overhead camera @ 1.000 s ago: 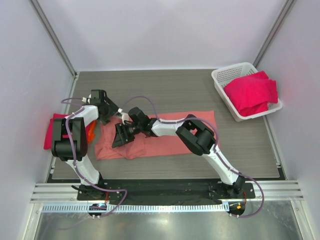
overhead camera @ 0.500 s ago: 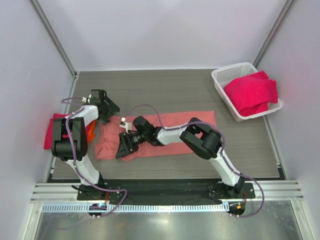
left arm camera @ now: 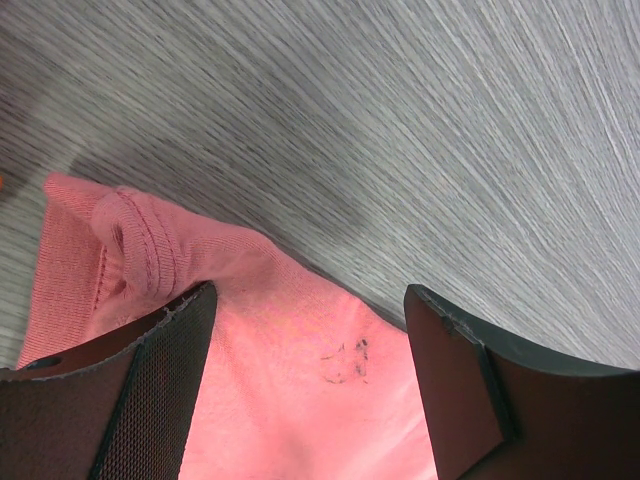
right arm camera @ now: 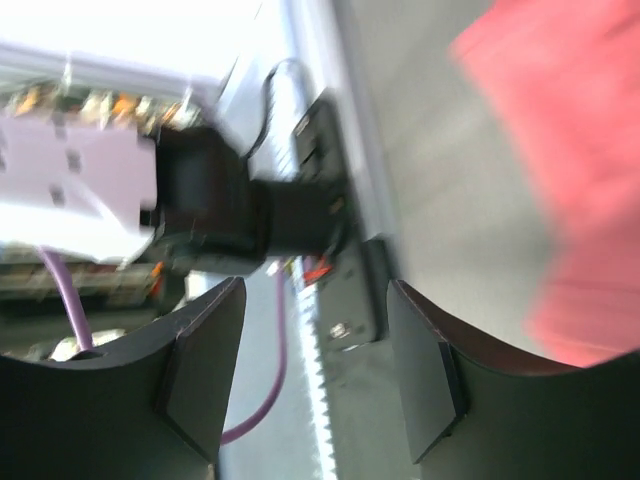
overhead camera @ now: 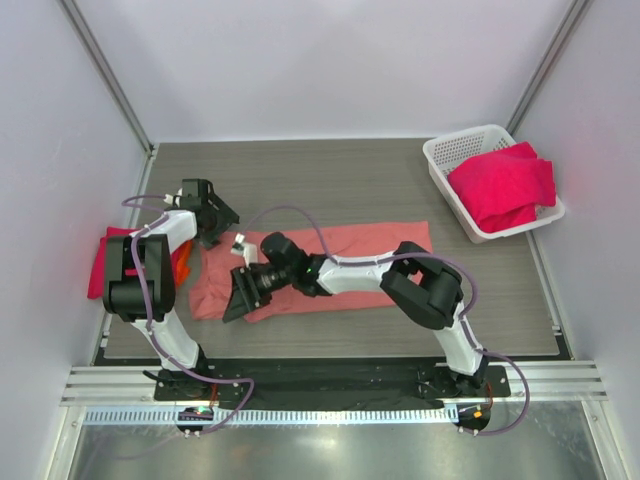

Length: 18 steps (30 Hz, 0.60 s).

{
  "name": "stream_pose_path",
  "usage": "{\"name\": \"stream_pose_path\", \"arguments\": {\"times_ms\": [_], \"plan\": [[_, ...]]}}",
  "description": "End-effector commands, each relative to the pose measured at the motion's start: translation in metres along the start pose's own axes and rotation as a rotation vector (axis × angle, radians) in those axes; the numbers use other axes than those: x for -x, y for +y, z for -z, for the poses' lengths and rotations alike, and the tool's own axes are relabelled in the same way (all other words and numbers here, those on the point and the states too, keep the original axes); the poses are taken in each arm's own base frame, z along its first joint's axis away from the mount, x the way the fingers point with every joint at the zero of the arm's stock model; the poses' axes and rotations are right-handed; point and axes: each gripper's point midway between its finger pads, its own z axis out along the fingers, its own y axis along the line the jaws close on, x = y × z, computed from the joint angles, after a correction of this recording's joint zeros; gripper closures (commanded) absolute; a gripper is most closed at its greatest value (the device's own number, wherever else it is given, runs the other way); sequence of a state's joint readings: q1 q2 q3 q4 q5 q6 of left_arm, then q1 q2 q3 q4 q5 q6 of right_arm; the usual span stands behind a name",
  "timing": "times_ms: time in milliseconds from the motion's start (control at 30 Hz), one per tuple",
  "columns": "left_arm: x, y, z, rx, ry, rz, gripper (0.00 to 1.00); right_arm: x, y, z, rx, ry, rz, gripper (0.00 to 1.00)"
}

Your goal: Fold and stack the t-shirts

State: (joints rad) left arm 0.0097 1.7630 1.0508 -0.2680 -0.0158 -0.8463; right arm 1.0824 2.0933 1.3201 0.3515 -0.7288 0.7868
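Top external, salmon-pink t-shirt [overhead camera: 375,238] spread long, left end rumpled

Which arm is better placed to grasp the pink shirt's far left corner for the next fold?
Left. The left gripper, open, hangs right over the pink shirt's far left corner. The right gripper, also open, faces away from it, toward the near rail.

Spread t-shirt [overhead camera: 400,240] lies centrally, heaped t-shirt [overhead camera: 500,185] in basket [overhead camera: 462,147] far right, folded t-shirt [overhead camera: 100,262] far left.
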Motion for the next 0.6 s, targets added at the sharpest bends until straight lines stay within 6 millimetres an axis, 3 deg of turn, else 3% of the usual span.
{"name": "stream_pose_path", "arguments": {"times_ms": [0, 300, 567], "plan": [[-0.014, 0.035, -0.009, 0.123, 0.051, -0.024, 0.22, 0.049, -0.01, 0.026, -0.146, -0.104, 0.088, 0.36], [-0.016, 0.035, -0.01, 0.121, 0.057, -0.025, 0.22, 0.087, -0.054, 0.035, -0.166, -0.162, 0.005, 0.34], [-0.015, 0.035, -0.01, 0.122, 0.055, -0.025, 0.22, 0.071, -0.092, 0.023, -0.205, -0.111, -0.066, 0.36]]}}
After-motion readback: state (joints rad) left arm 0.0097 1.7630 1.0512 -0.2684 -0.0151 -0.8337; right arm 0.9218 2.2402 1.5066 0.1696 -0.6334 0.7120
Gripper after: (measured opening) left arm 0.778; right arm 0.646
